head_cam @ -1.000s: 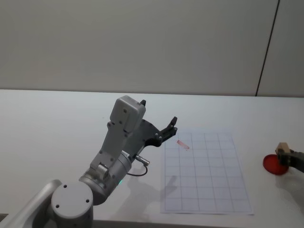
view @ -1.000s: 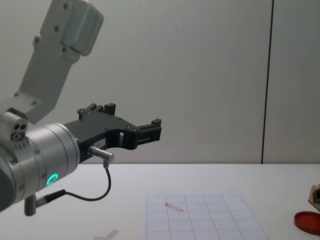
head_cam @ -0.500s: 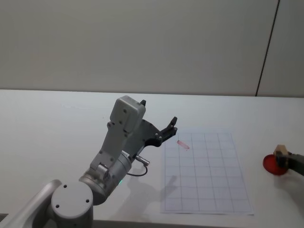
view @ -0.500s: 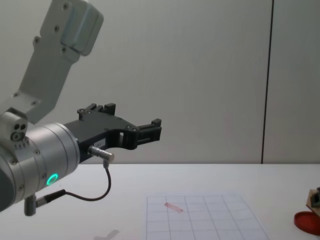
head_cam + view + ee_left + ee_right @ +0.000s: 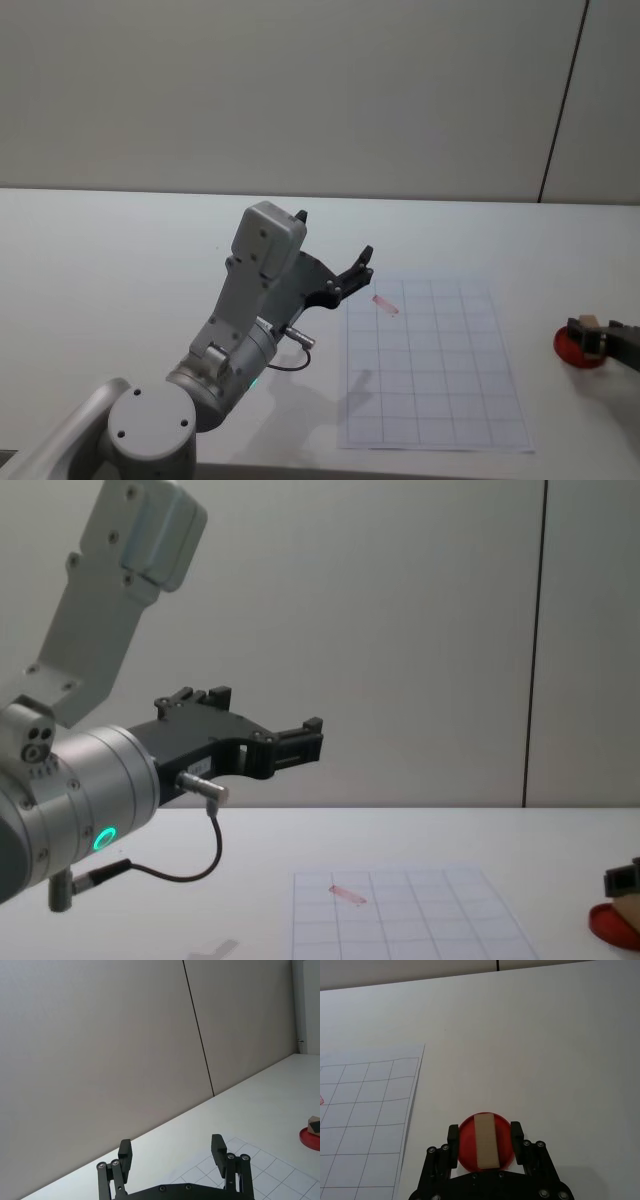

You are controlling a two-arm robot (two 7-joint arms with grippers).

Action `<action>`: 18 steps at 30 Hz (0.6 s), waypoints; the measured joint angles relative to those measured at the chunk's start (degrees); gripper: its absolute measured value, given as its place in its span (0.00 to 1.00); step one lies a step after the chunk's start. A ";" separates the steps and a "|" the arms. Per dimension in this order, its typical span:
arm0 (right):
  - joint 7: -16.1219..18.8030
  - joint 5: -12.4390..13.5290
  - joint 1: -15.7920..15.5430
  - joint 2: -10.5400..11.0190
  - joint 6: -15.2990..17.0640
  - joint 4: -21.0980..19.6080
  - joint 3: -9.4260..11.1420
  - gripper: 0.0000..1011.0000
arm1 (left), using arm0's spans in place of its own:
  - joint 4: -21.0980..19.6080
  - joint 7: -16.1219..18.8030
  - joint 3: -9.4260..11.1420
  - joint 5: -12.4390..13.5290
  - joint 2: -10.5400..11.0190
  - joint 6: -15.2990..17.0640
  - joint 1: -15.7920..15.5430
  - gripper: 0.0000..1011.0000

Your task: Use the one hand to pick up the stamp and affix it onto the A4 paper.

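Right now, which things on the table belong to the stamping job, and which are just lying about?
Belonging to the job:
- right gripper, fingers open either side of the stamp
- stamp, resting on the red disc
- A4 paper, gridded, with a red mark near its far left corner

Not part of it:
- red disc, under the stamp
- left gripper, open, raised above the table left of the paper

A white table [image 5: 120, 260] carries the gridded A4 paper [image 5: 432, 370] and a red disc [image 5: 485, 1142].
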 joint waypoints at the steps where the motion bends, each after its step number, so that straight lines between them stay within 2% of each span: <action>1: 0.00 0.00 0.00 0.00 0.00 0.00 0.00 0.58 | 0.00 0.00 0.00 0.00 0.00 0.00 0.00 0.99; 2: 0.00 -0.01 0.01 -0.01 0.01 0.01 0.00 0.64 | 0.00 0.00 0.00 0.00 0.00 0.00 0.00 0.99; 15: 1.15 -0.83 -0.08 0.00 -0.88 -0.56 -0.20 0.99 | 0.00 0.00 0.00 0.00 0.00 0.00 0.00 0.99; 18: 1.94 -1.31 -0.14 0.07 -1.55 -1.01 -0.29 0.99 | 0.00 0.00 0.00 0.00 0.00 0.00 0.00 0.99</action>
